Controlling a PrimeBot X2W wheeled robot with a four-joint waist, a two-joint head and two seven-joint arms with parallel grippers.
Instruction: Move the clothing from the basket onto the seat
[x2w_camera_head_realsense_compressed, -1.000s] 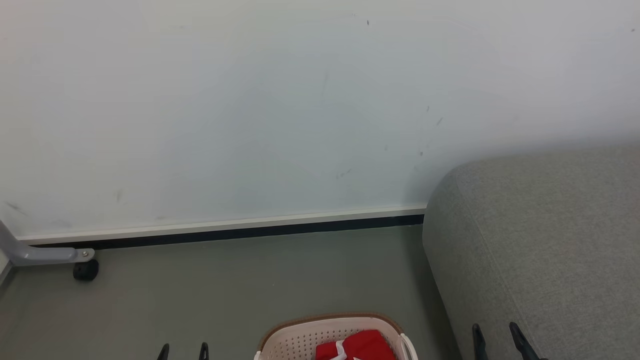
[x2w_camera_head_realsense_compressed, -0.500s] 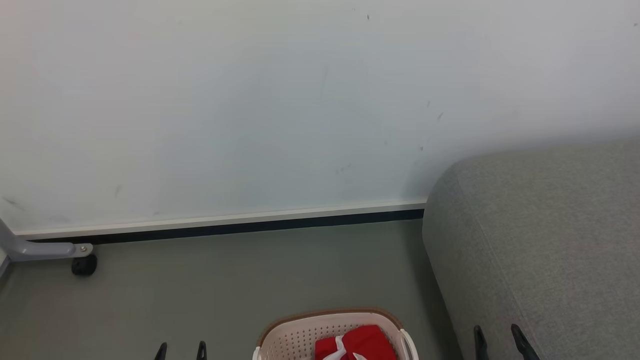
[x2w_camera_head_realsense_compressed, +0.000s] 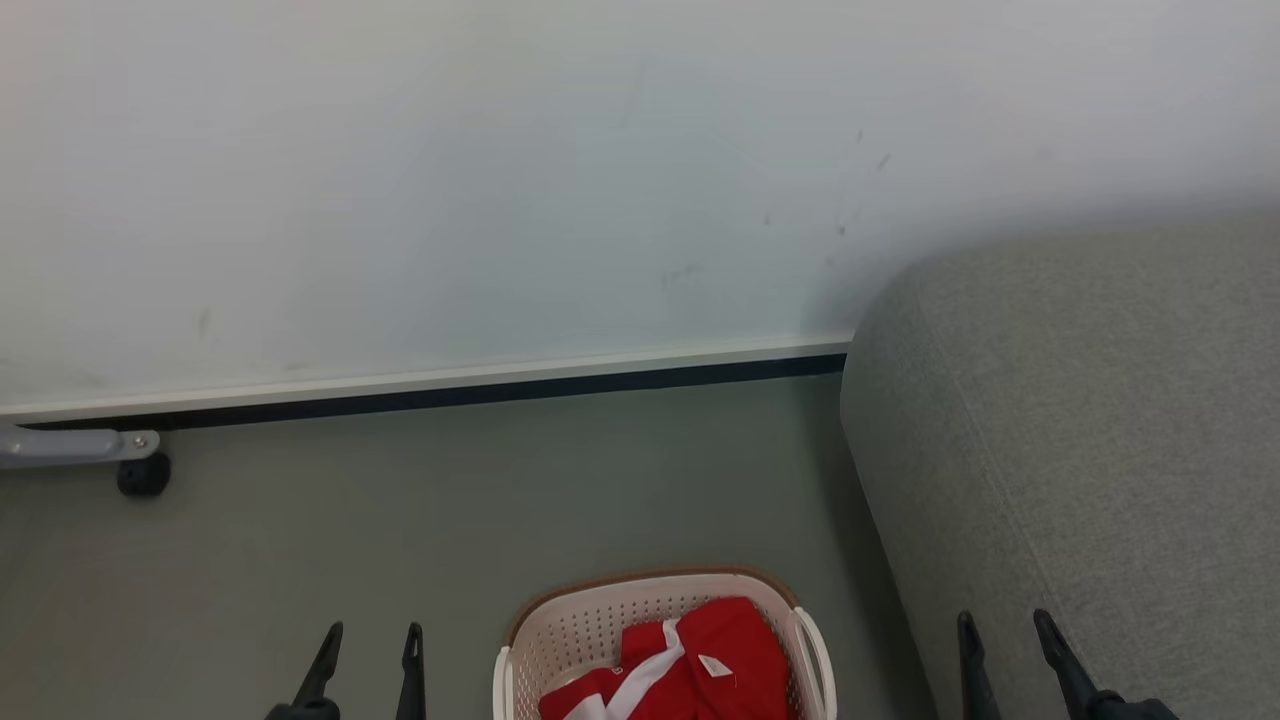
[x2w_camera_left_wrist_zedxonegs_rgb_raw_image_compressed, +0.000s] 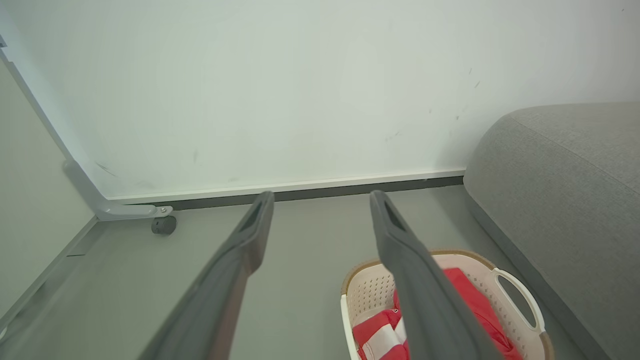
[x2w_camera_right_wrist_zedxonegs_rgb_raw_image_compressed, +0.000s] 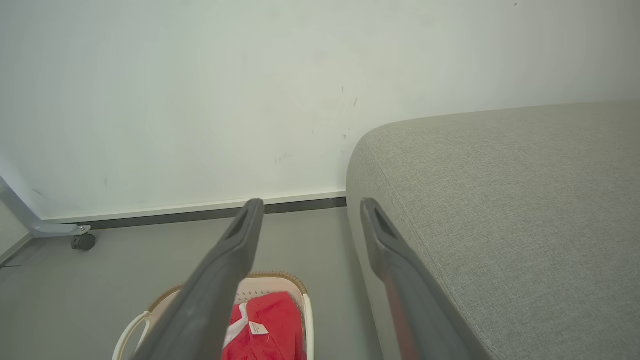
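The soft bright red clothing w/ white stripes lies in the oval cream-white plastic basket w/ holes & a brown rim. The basket stands on the flat grey floor, just beside the side of the big grey cloth seat. It is well away from the floor's far edge at the white wall.

The left gripper hangs over the floor just left of the basket, its fingers spread wide w/ nothing in them. The right gripper is near the seat's rounded side edge, also spread wide & holding nothing.

What may go wrong (just my guess):
- The basket looks light. If the cloth catches on the rim or holes, a pull may lift or tip it.
- A grab may take only a bit of cloth, & the rest slips back in.
- The right fingers are close to the seat's side, so a fast swing may bump it.

Room to move: there is lots of floor left of the basket, up to the small black wheel on a grey metal leg by the floor's far left edge. The gap btw basket & seat is small. The seat top is wide, but cloth put near its rounded edge may slide off.
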